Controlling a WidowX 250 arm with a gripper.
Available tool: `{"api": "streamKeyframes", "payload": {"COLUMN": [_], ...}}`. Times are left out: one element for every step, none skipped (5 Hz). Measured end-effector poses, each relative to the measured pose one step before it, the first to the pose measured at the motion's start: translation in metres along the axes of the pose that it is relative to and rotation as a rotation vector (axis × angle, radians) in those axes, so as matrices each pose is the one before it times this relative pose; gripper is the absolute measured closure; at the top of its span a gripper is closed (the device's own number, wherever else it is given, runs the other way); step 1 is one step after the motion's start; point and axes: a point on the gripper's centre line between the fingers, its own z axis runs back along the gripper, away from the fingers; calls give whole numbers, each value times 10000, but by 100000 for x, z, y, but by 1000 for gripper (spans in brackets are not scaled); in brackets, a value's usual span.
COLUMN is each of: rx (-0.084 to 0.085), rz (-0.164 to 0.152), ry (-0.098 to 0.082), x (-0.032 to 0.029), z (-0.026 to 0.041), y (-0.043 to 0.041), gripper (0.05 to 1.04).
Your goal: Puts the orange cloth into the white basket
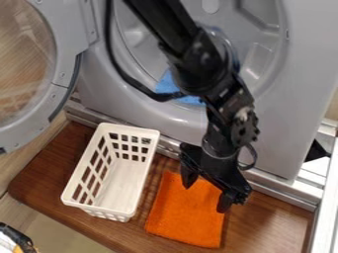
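Observation:
The black gripper (206, 195) hangs over the orange cloth (185, 217), its two fingers spread apart with nothing seen between them. The cloth lies flat on the brown wooden board, its upper part partly hidden behind the gripper. Whether the fingertips touch the cloth I cannot tell. Left of the cloth stands the white basket (123, 185), upright, with holes in its walls and a bare floor inside.
Behind the board stands a grey washing machine (290, 118) with its round door (63, 84) swung out at the left. A blue cloth (167, 86) lies in the drum opening. Metal rails (277, 192) run along the board's back edge and right side.

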Motion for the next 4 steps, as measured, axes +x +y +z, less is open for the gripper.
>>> {"api": "streamKeyframes", "payload": {"rx": [175, 72, -113, -101], "rz": [190, 257, 668, 223], "ry": [-331, -85, 155, 66], "x": [164, -684, -984, 38], "z": [-2366, -1204, -1176, -392], "y": [52, 672, 933, -155], "gripper": [85, 85, 130, 404]}}
